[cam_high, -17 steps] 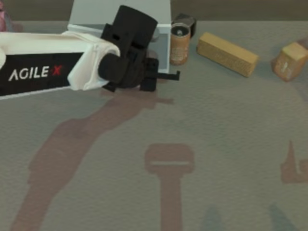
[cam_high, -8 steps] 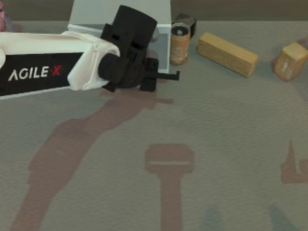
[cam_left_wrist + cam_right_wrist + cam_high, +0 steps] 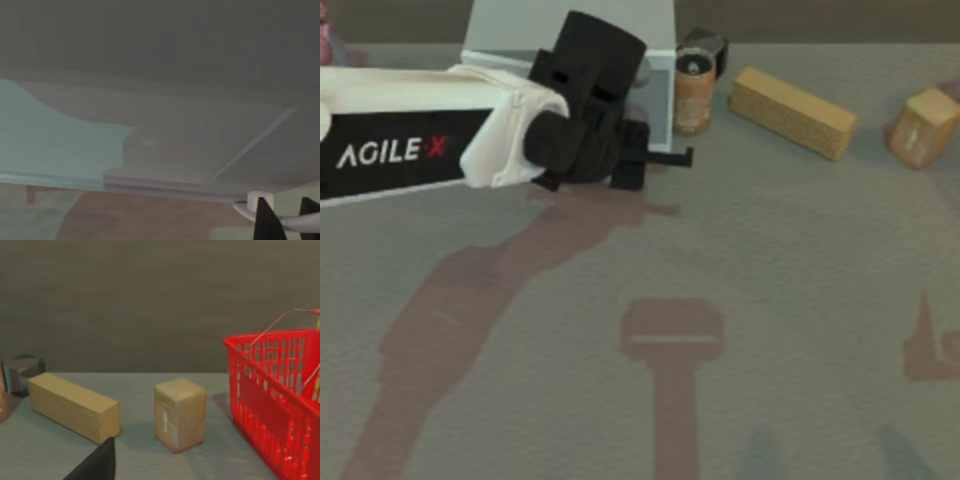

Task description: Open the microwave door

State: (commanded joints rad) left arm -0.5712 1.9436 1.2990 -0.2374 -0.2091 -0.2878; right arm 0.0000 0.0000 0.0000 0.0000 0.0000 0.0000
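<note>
A grey-green table (image 3: 790, 300) fills the top view under a dark back wall, and the microwave (image 3: 520, 35) sits at about eleven o'clock on it, a brown can (image 3: 693, 92) just beside it toward one o'clock. The left gripper (image 3: 665, 158) hangs at the microwave's front edge, and a thin dark finger juts toward three o'clock. In the left wrist view the microwave door (image 3: 200, 145) fills the frame, a pale teal lit patch showing at one side, and the dark fingertips (image 3: 264, 220) straddle the white handle (image 3: 260, 202), apparently clamped on it. I judge the grasp made and the door barely cracked, with the swing left. The right wrist view shows a tan block (image 3: 75, 405), a small carton (image 3: 179, 412) and a red basket (image 3: 280, 400); whether the right gripper's fingers are apart or together, I cannot tell.
</note>
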